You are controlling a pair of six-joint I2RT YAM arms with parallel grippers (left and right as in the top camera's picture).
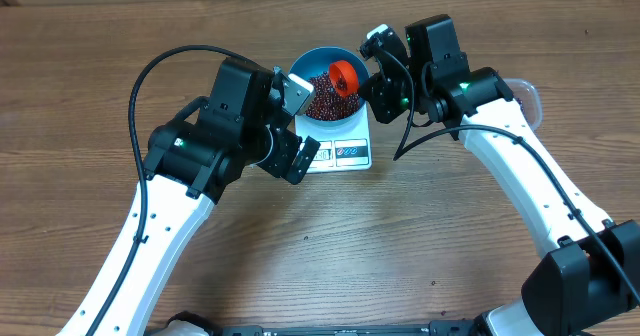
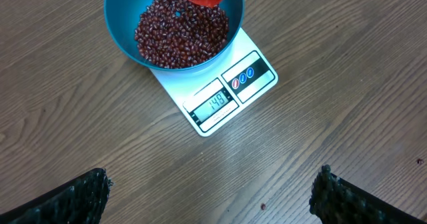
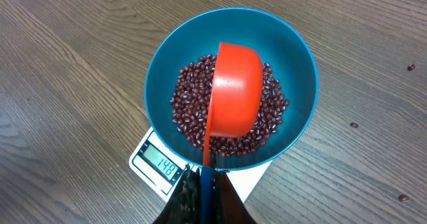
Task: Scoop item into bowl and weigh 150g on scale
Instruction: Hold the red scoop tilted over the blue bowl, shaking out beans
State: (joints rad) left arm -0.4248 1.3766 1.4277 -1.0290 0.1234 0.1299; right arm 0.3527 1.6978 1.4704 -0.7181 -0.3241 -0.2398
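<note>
My desk [image 1: 420,236] is brown wood grain. The white scale [image 2: 230,91] lies flat on it; a few stray beans [image 3: 353,125] dot the wood nearby.

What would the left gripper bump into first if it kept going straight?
Probably the bare wooden table, just short of the scale. The open left gripper points down there with nothing between, though depth is hard to judge.

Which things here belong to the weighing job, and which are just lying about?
In the job: beans, blue bowl, white scale under it, orange scoop over the bowl, right gripper shut on its handle.
Lying about: left gripper, open and empty; clear tub, mostly hidden; dark specks on the table, perhaps stray beans.
</note>
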